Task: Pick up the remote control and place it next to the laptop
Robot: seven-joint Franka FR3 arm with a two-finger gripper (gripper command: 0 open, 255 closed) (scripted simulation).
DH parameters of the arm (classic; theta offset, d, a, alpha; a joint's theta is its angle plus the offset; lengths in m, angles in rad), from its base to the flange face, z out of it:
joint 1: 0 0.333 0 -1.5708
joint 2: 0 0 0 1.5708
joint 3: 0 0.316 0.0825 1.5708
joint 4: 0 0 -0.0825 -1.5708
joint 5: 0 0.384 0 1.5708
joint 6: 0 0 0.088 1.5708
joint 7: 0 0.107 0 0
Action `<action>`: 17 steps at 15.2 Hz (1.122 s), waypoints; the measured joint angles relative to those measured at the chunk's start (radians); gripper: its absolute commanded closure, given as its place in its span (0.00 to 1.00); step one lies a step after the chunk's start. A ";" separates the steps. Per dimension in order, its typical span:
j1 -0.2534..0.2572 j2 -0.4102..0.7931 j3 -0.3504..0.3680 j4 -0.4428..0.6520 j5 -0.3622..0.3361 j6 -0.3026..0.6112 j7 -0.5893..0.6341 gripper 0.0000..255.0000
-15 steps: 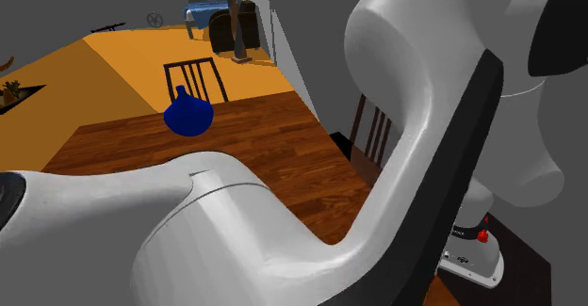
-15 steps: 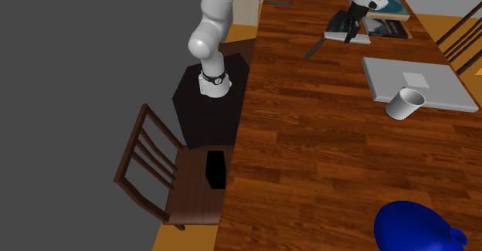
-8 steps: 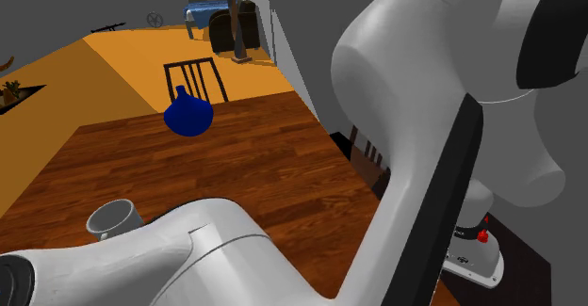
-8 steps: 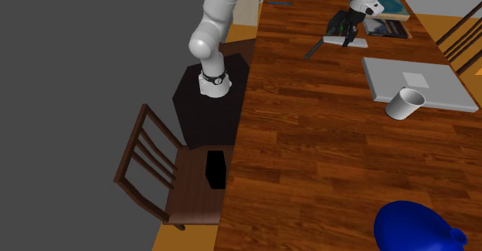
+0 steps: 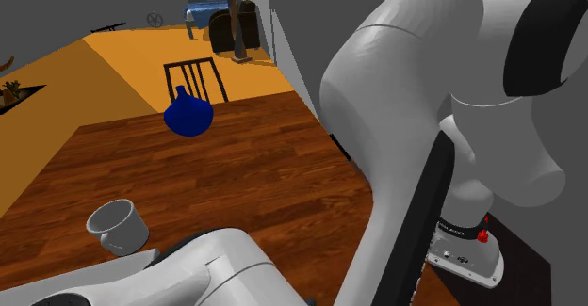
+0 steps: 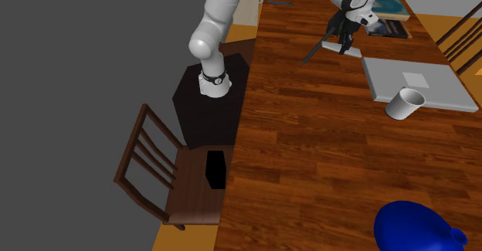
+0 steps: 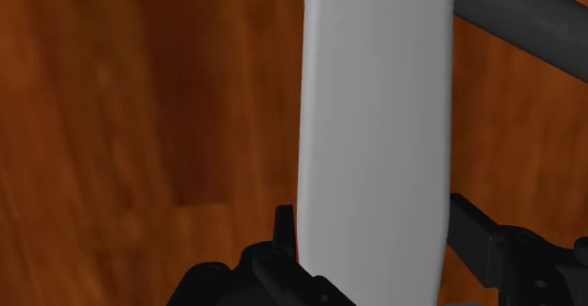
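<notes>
Between gripper [image 7: 372,231] fingers: grey remote control [image 7: 374,116], clamped on both long sides, near end cut off; I can't tell if it touches the wooden table [image 6: 309,149]. Alongside: dark rod [image 7: 520,12], closed laptop [image 6: 421,83], white cup [image 6: 405,103], arm-hidden books [image 6: 394,10].

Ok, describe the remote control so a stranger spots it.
On the long wooden table, find the closed grey laptop. Near its corner, the remote control is the plain light-grey slab in the black claw, wider and paler than the thin dark rod beside it.
</notes>
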 measured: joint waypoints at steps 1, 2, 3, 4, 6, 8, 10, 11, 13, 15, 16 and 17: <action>-0.001 0.004 -0.001 -0.008 -0.002 0.013 0.000 1.00; 0.000 0.004 -0.002 -0.010 -0.004 0.017 0.001 1.00; 0.000 0.006 -0.002 -0.007 -0.005 0.016 0.002 1.00; 0.000 0.006 -0.003 -0.008 -0.006 0.018 0.002 1.00; 0.001 0.007 -0.003 -0.007 -0.007 0.019 0.004 1.00; 0.001 0.008 -0.003 -0.006 -0.007 0.020 0.004 1.00; 0.001 0.011 -0.003 -0.008 -0.007 0.021 0.003 0.00; 0.002 0.013 -0.003 -0.009 -0.007 0.021 0.004 0.00; 0.002 0.013 -0.003 -0.010 -0.007 0.021 0.004 0.00; 0.002 0.013 -0.003 -0.011 -0.007 0.022 0.004 0.00; -0.001 0.005 -0.001 -0.007 -0.002 0.010 0.000 0.00; -0.006 -0.010 0.003 -0.001 0.005 -0.009 -0.007 0.00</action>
